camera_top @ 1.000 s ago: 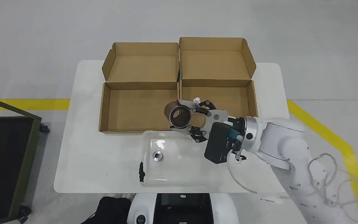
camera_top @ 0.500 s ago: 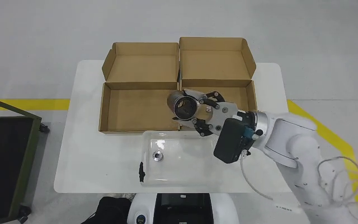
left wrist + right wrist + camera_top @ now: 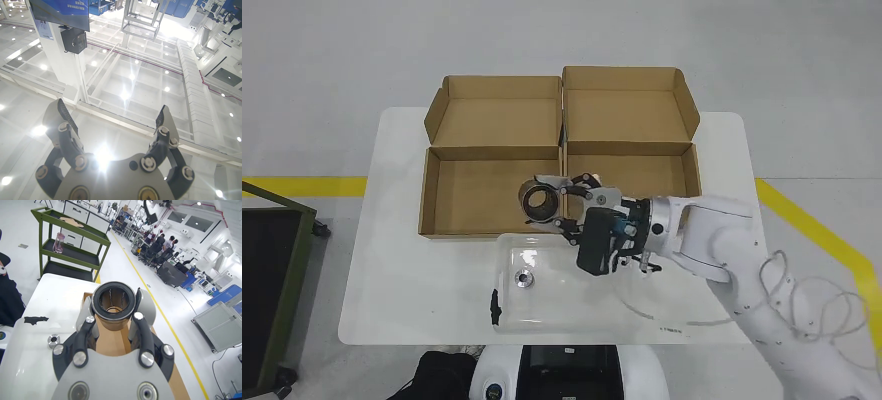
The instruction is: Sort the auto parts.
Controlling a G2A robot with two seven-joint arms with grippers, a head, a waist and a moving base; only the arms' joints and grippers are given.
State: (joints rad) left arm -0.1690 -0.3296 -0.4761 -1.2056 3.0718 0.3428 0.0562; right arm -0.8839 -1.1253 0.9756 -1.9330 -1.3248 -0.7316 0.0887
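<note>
Bearing (image 3: 113, 321) pinched in R end effector (image 3: 115, 306) above L cardboard box (image 3: 472, 195); L end effector (image 3: 111, 106) spread, facing ceiling (image 3: 151, 79)

A white table (image 3: 392, 260) stands on a pale grey floor (image 3: 332, 60). A yellow floor line (image 3: 302, 186) runs off at the table's 9 o'clock, with another stretch at 4 o'clock. A green shelf cart (image 3: 272, 280) stands at 8 o'clock, with a pink bottle (image 3: 57, 242) on its middle shelf. Office chairs (image 3: 160, 255) stand farther off. Overhead, a white gridded ceiling (image 3: 151, 79) carries bright round lamps (image 3: 123, 95), and a dark screen (image 3: 60, 13) hangs beside a white column (image 3: 47, 47).
</note>
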